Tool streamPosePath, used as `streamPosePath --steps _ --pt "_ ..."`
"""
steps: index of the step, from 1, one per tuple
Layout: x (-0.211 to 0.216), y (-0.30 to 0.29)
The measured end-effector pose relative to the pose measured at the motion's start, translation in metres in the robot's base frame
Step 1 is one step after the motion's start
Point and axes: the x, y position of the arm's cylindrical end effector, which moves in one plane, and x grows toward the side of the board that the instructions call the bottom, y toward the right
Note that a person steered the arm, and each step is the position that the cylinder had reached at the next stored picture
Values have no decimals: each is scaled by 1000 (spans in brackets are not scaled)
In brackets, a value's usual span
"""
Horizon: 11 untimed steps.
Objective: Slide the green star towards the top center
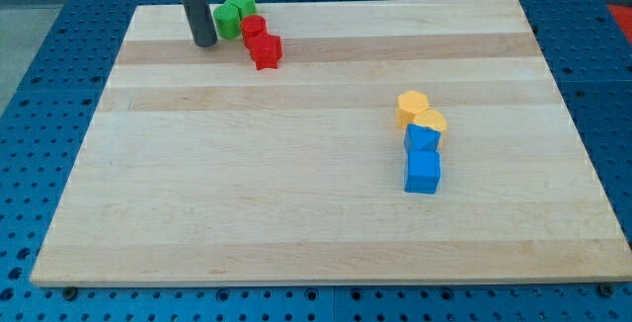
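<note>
- Nearest the camera, a blue plastic cube [423, 172] is sitting at the view's right-centre of the pale wooden board [296, 213], touching a second blue block [422, 138] just above it.
- Two yellow blocks, a yellow hexagon-like block [412, 106] and a yellow rounded block [431, 120], are capping that column, touching each other.
- Far across the board, the green plastic star [235, 8] is lying near the top edge at the view's upper left, well short of the top centre.
- A red cylinder-like block [253, 28] and a red star-shaped block [264, 49] are trailing just below and to the right of the green star, apparently touching in a chain.
- My tip [204, 41] is standing just left of the green cylinder, slightly below it; being a bare rod, it is grasping nothing.
- By these positions, the slide is looking barely begun: the star is needing a rightward push along the top edge, with the red blocks likely getting in the way.
</note>
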Motion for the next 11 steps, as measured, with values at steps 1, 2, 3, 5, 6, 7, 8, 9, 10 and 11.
streamPosePath --steps 1,2,3,5,6,7,8,9,10,11 --pt "19 -36" --pt "17 -107" --pt "14 -115" --pt "-41 -114" --pt "-62 -101" --pt "-74 -94" --pt "-81 -75" --pt "-86 -45" --pt "-86 -4" --pt "-86 47"
